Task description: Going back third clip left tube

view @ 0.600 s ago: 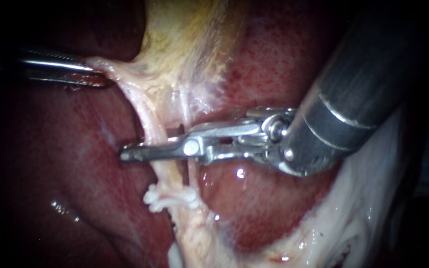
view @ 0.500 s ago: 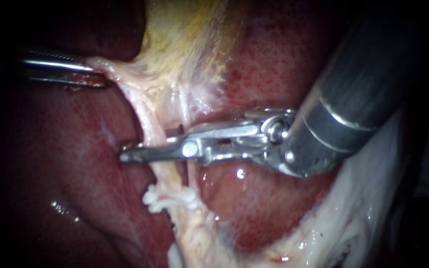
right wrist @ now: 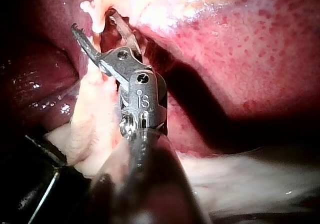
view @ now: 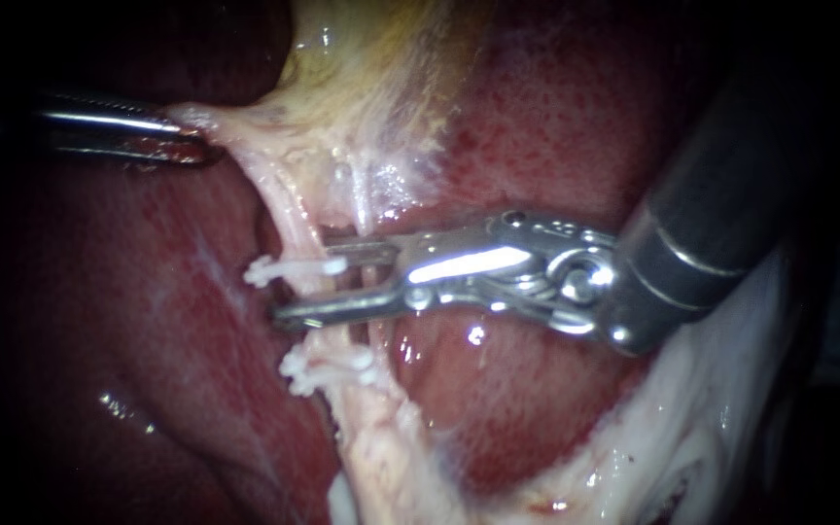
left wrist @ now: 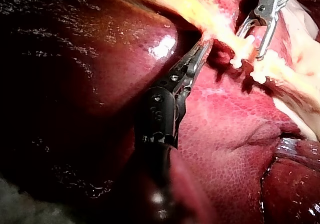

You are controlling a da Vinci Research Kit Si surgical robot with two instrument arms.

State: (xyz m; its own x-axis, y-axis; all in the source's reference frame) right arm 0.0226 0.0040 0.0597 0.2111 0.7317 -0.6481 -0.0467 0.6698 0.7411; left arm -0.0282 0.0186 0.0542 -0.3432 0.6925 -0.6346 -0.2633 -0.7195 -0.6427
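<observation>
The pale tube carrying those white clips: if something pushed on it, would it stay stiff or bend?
Probably floppy: the tube looks thin and stringy, held straight only where the left instrument pulls the tissue. Likely slippery too, since the liver around it glistens wet. The clip squeezes across it, so it seems soft.

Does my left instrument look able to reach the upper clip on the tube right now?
Probably not: the left instrument is shut on a tissue strand, and the right instrument, jaws open, straddles the tube beside the upper clip.
</observation>
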